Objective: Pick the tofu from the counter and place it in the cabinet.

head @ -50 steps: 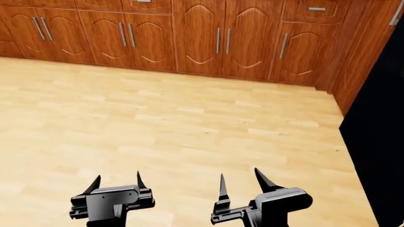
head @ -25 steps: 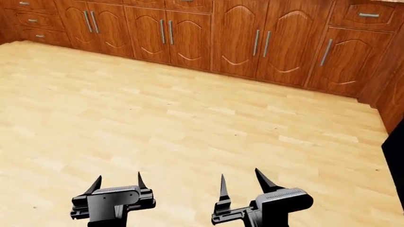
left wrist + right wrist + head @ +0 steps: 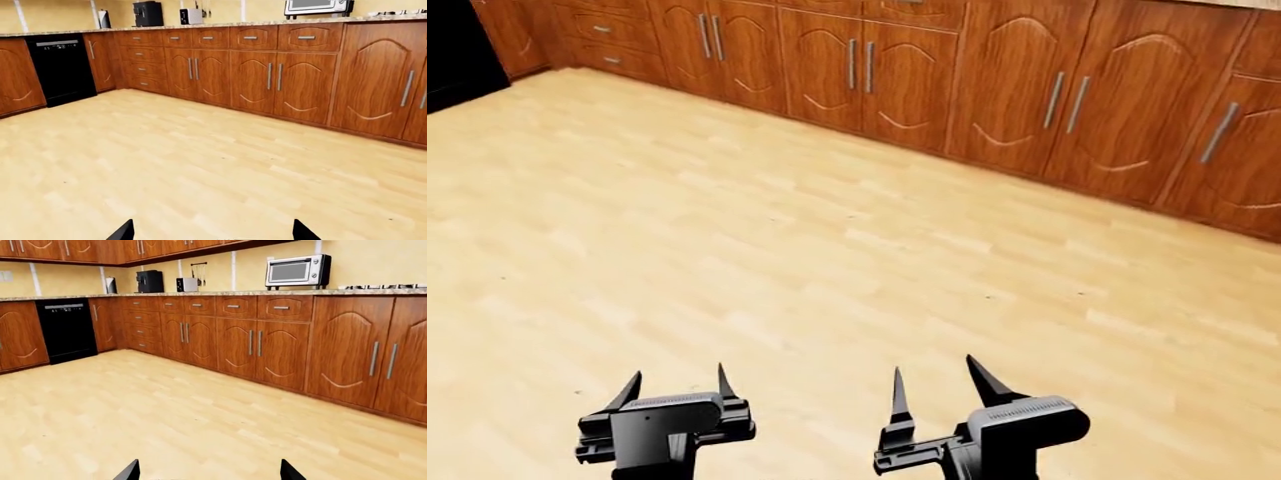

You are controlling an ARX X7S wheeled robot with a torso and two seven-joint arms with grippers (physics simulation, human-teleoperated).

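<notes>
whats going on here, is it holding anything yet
Nothing is being handled yet. The left gripper and right gripper both hang open and empty over bare wood floor. The robot faces a run of reddish-brown cabinets under a granite counter that carries a microwave and a coffee machine. No tofu is visible in any view.

glossy reddish wood cabinets [image 3: 908,70], pale, seemingly smooth plank floor [image 3: 827,260]

Pale wood floor [image 3: 761,250] is stretching to reddish-brown base cupboards [image 3: 267,350] with silver handles. A black dishwasher [image 3: 67,330] is standing among them, and a microwave [image 3: 297,271] is sitting against the yellow wall [image 3: 373,262].
</notes>
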